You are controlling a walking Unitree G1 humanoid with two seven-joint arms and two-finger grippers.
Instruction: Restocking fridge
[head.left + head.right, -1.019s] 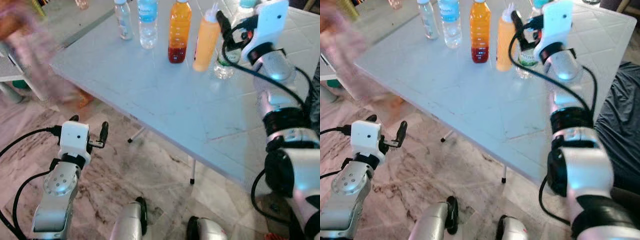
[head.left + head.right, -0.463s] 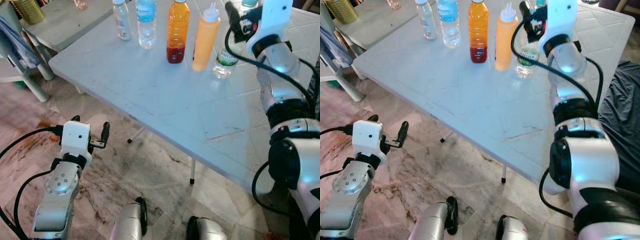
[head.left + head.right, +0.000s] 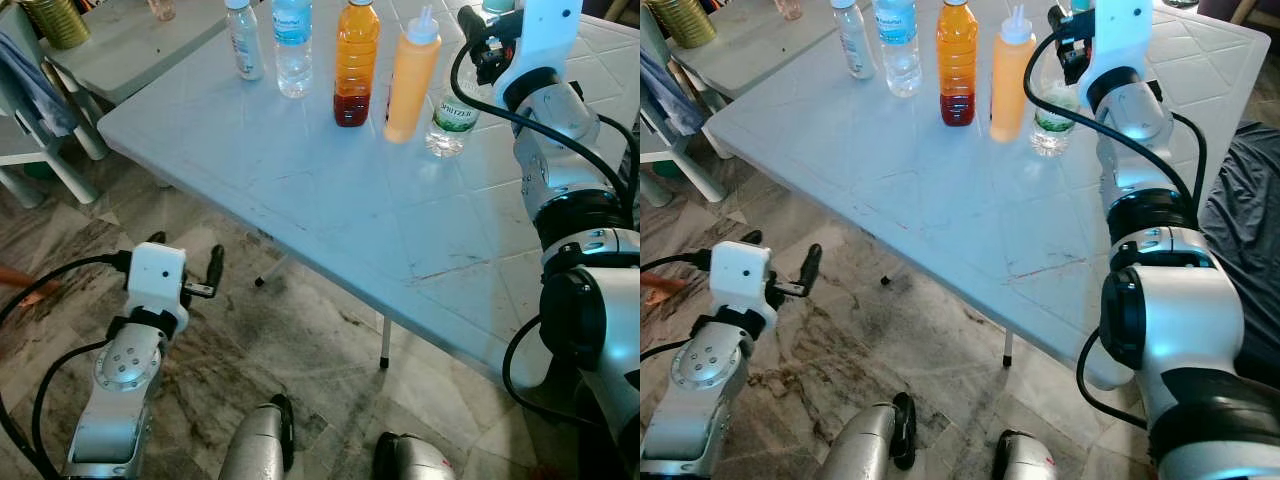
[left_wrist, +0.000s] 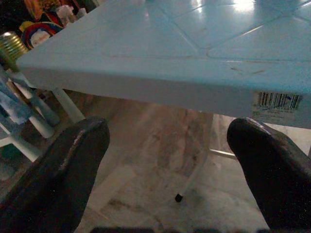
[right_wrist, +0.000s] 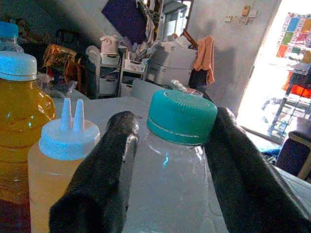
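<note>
Progress: early; five bottles stand on the table (image 3: 330,190).
Right gripper (image 5: 165,145): closed on the green-capped bottle (image 5: 181,160).
Left gripper (image 4: 167,160): released, idle.
Remaining: everything.

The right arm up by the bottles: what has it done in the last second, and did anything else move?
The right gripper has stayed at the top of the green-capped water bottle, fingers closed on it. The bottles and the left gripper below the table stayed put.
</note>
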